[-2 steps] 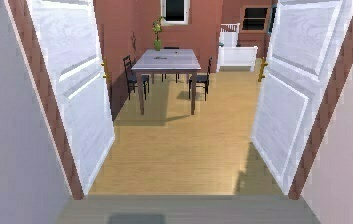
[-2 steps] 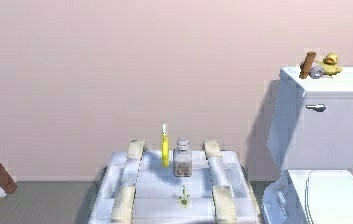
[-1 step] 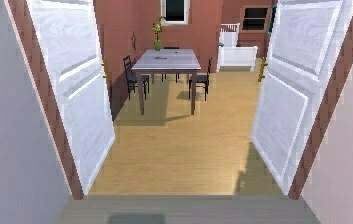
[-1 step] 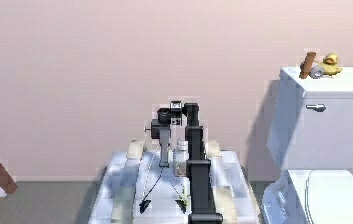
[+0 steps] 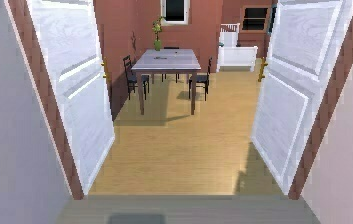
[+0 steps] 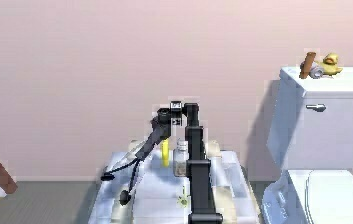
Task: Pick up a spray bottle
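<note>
Gripper: the gripper (image 6: 122, 186) was seen in the arm side view at about 8 o'clock from the arm's far end, its thin fingers slanted down over the pale surface.
Gripper state: how the fingers stood could not be told, nor could it be told whether anything was held, since things stood on the surface right behind it.
Arm: the dark bar (image 6: 197, 170) was seen rising from the bottom edge toward 12 o'clock, just right of the middle.
Task's thing: a small yellow-and-white thing (image 6: 168, 153) was seen on the pale surface (image 6: 234, 185), just at 9 o'clock of the arm. Its shape was too small for it to be called a spray bottle with certainty.
Contact: it could not be told whether the gripper touched that thing.
Toilet: a white toilet (image 6: 319, 120) was placed at 3 o'clock of the arm, against the pink wall (image 6: 104, 60).
On the tank: a yellow duck figure (image 6: 331, 64) was set on top, with a brown thing (image 6: 309, 66) just at its 9 o'clock.
Doorway: in the forward view, two white doors (image 5: 72, 90) were swung wide at 9 and 3 o'clock.
Room beyond: a dining table (image 5: 167, 60) was seen at 12 o'clock on a wooden floor (image 5: 184, 140), with dark chairs (image 5: 134, 76) on both sides and a plant (image 5: 157, 30) on its far end.
</note>
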